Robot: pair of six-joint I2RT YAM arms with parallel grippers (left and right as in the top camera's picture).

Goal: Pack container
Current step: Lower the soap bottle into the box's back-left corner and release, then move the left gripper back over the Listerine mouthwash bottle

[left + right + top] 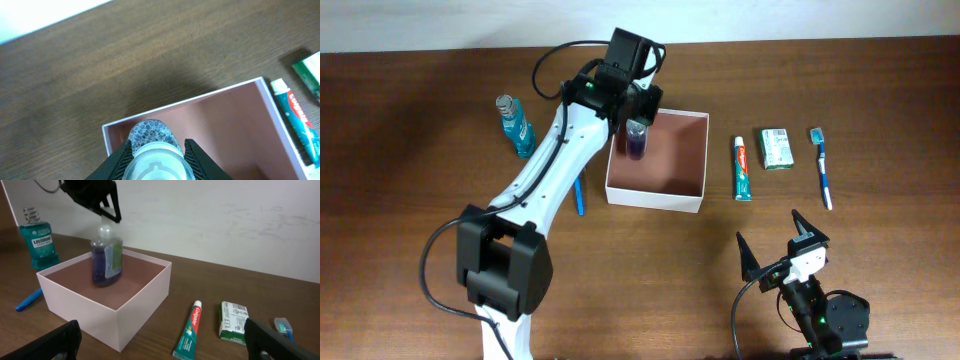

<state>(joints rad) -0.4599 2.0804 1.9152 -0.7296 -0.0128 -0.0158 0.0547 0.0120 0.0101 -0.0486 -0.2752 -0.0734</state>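
The container (675, 155) sits on the table (420, 110) a little left of centre, open top up, its pinkish-brown floor bare except at the far-left corner. There the left gripper (636, 118) reaches down from above, its 2 fingers (120, 159) closed against the clear cap of a bottle (106, 260) of purple liquid with a green label. The bottle hangs upright inside the walls, close to the far and left sides. The right wrist view shows it blurred, and whether its base touches the floor cannot be told. The right gripper (767, 225) is raised at the near edge of the table, right of the container and well apart from it, its jaws spread wide with nothing between them. Outside the box, a blue mouthwash bottle (516, 125) stands upright to the left, near the left arm. A blue stick-like thing (579, 195), too small to identify, lies just beside the container's left wall. To the right, 3 things lie in a row: a toothpaste tube (743, 168) nearest the box, then a small green-and-white carton (777, 148), then a blue-and-white toothbrush (822, 170) farthest out. None of the 3 touches another or the container.
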